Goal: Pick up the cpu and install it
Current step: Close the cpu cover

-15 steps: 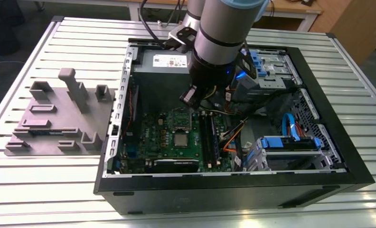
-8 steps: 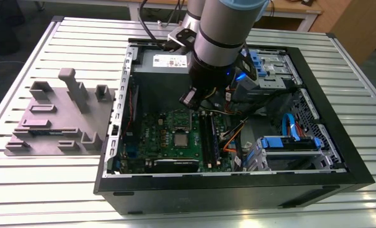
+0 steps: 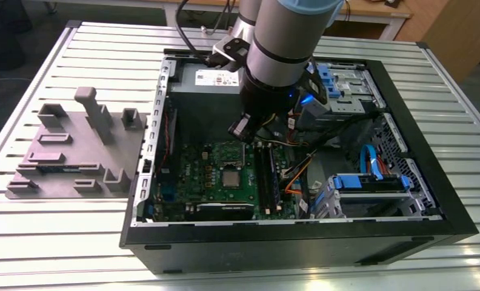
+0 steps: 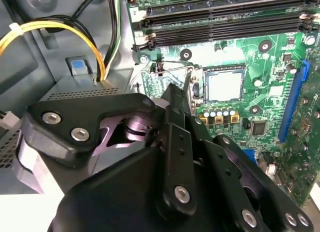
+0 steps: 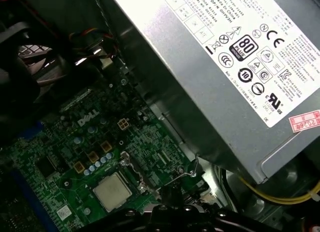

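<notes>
A robotics lab or electronics assembly workshop, by the look of it — a slatted pale metal worktop (image 3: 54, 242) carries an open black desktop computer case (image 3: 305, 242) with its green motherboard (image 3: 216, 182) bared; beside the case sits a grey plastic fixture with upright posts and slots (image 3: 74, 151); a silver-and-black jointed robot arm (image 3: 276, 54) reaches down into the case; wooden furniture (image 3: 458, 30) stands behind — nothing domestic in sight.

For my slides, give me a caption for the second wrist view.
Gripper poised above the green motherboard, with the cpu seated in its socket beside the memory sticks.
</notes>
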`<state>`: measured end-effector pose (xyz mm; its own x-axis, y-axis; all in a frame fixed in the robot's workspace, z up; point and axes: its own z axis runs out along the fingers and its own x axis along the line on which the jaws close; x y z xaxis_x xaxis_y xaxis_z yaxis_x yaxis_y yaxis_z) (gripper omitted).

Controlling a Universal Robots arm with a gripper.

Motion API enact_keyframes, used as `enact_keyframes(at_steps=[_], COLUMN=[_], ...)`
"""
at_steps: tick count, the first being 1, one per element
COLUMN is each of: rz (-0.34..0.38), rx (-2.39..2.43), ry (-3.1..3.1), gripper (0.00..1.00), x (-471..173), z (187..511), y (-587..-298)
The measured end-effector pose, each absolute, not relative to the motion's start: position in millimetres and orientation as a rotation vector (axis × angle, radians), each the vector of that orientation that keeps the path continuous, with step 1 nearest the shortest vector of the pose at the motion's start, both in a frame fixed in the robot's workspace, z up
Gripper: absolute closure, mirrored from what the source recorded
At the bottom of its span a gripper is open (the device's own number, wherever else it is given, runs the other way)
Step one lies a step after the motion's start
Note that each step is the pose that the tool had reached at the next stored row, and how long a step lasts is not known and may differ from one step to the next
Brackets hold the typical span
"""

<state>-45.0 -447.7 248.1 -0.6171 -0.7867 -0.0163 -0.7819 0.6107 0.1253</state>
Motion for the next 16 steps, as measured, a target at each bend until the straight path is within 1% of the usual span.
enact_keyframes(at_steps=[16], rz=[-0.179], rx=[1.355], ry=[-2.781], gripper=[0.90], x=[-45], z=[248], y=[-460])
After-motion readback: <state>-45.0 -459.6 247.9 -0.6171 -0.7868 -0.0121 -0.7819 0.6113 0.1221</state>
